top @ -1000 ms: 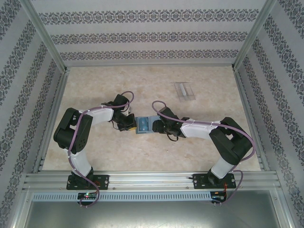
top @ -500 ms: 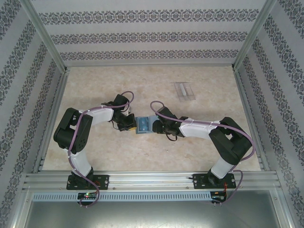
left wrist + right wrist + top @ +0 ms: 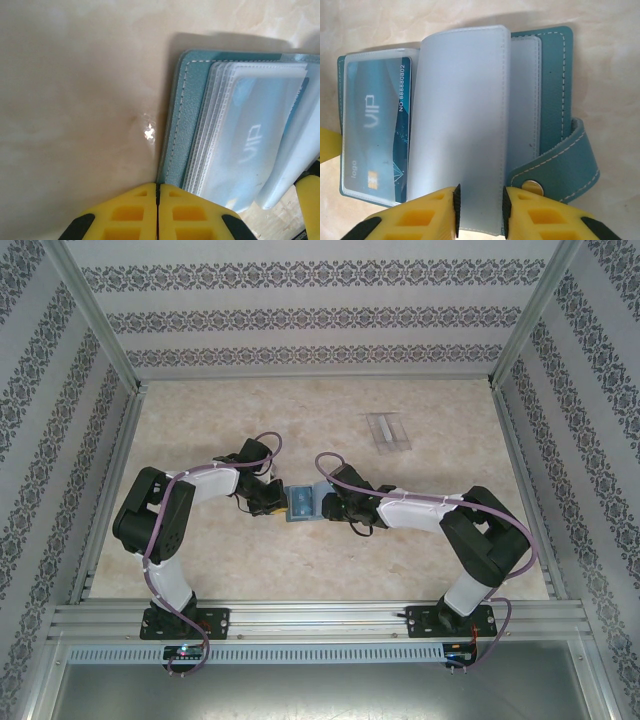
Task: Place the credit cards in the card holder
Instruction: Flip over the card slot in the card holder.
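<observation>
Top external view: the card holder (image 3: 302,504) lies open on the marbled table (image 3: 250,420) near its middle. The left gripper (image 3: 272,502) is at its left end and the right gripper (image 3: 326,506) at its right end. A clear plastic box (image 3: 387,431) sits well apart toward the far right, and nothing lies between it and the arms. Jaw positions are too small to read from here.

Left wrist view: the yellow fingers are pressed together with no gap, right at the stitched edge of the teal cover. Whether they nip that edge cannot be told. A stack of frosted sleeves fans over the cover.

Right wrist view: the jaws are part open around one clear leaf (image 3: 462,125) of the holder, which stands up between the pads. To its left, a blue credit card (image 3: 375,115) marked VIP sits inside a sleeve. To its right, the teal strap (image 3: 570,165) curls up, carrying a pale snap (image 3: 533,186).
</observation>
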`<state>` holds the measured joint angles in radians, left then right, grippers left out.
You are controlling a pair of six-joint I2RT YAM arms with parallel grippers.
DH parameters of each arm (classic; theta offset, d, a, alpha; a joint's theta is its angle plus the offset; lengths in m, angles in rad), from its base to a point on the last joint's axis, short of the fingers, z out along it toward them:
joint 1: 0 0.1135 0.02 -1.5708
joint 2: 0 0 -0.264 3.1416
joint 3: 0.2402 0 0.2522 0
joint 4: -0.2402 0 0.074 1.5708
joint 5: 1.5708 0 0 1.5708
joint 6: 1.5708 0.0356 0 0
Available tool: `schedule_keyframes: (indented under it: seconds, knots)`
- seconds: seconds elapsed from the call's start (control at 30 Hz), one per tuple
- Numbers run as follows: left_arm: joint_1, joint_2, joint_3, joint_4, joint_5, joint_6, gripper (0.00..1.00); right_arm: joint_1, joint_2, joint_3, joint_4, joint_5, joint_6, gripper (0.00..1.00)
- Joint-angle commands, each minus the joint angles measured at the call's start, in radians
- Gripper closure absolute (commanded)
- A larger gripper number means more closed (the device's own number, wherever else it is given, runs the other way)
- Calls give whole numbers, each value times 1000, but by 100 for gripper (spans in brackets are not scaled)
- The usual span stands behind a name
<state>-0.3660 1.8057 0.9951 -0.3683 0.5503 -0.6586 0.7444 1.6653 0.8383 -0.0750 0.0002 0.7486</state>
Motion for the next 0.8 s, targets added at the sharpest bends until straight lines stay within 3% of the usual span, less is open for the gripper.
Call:
schedule_keyframes:
  seconds: [0.0,0.43,0.77]
  knots:
    - [-9,46,-11,-9,6,19,91,11,-16,27,9,7,-23,73]
    - [-8,47,-8,-11,7,21,91,6,-33,29,28,0,-20,79]
    - [-9,50,-12,-3,13,21,91,-2,-56,6,76,-21,-10,70]
